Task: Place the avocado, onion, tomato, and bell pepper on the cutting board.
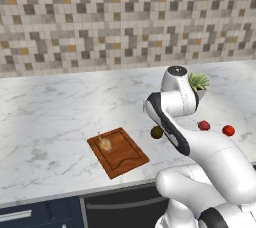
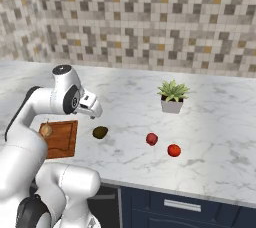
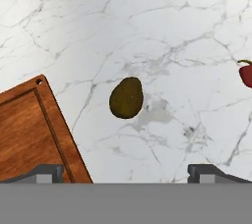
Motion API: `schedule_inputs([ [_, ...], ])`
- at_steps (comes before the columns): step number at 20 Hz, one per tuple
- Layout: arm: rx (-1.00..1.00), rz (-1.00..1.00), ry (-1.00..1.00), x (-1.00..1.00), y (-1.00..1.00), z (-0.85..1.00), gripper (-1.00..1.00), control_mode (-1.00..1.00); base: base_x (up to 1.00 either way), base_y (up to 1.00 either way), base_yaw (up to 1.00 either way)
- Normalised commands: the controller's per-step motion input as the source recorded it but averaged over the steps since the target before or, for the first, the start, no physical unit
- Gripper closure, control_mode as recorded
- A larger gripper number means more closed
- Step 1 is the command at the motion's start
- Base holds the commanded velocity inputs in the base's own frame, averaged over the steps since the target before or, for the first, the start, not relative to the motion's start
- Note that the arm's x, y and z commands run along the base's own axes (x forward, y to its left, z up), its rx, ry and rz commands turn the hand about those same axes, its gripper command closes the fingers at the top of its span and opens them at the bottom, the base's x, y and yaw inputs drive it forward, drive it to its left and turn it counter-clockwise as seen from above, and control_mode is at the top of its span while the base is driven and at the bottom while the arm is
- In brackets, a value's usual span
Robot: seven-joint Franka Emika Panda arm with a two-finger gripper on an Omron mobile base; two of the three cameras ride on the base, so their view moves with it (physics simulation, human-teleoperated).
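**The avocado is straight ahead of your open claw**

Your claw [image 3: 126, 171] is wide open and holds nothing. In the hand view you can see its two dark tips far apart at the bottom, one over the corner of the cutting board [image 3: 29, 134] and one over the bare bench [image 3: 187, 70].

The avocado [image 3: 126, 98] lies on the bench, right between those two tips and a little way in front of them. It is not touching the claw. It sits just beside the board's edge, but not on it. Its long side points away from the claw, leaning a bit to one side, so the two tips would close across its thin middle. That looks like a good way to grab it.

From the right base view, the avocado [image 2: 100, 132] lies on the bench below the hand, between the cutting board [image 2: 62, 139] and the two red vegetables [image 2: 152, 139] farther off.

The onion [image 1: 105, 144] already rests on the board [image 1: 120, 157], so I think the avocado is next. You likely need to go straight down, then close, then carry it the short way over to the board
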Motion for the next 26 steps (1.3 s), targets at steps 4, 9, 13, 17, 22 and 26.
schedule_inputs([
  [4,0.00,-0.01,0.03,0.02,-0.15,-0.02,-1.00,-1.00,0.00,0.00,0.00],
  [9,0.00,0.00,0.08,0.20,-0.04,-0.11,-1.00,-1.00,0.00,0.00,0.00],
  [13,0.00,0.00,0.06,0.19,-0.01,-0.14,-1.00,-1.00,0.00,0.00,0.00],
  [17,0.00,0.00,0.04,0.18,-0.09,-0.14,-1.00,-1.00,0.00,0.00,0.00],
  [22,0.00,0.00,0.06,0.22,-0.03,-0.21,-1.00,-1.00,0.00,0.00,0.00],
  [26,0.00,0.00,0.04,0.15,-0.01,-0.23,-1.00,-1.00,0.00,0.00,0.00],
])
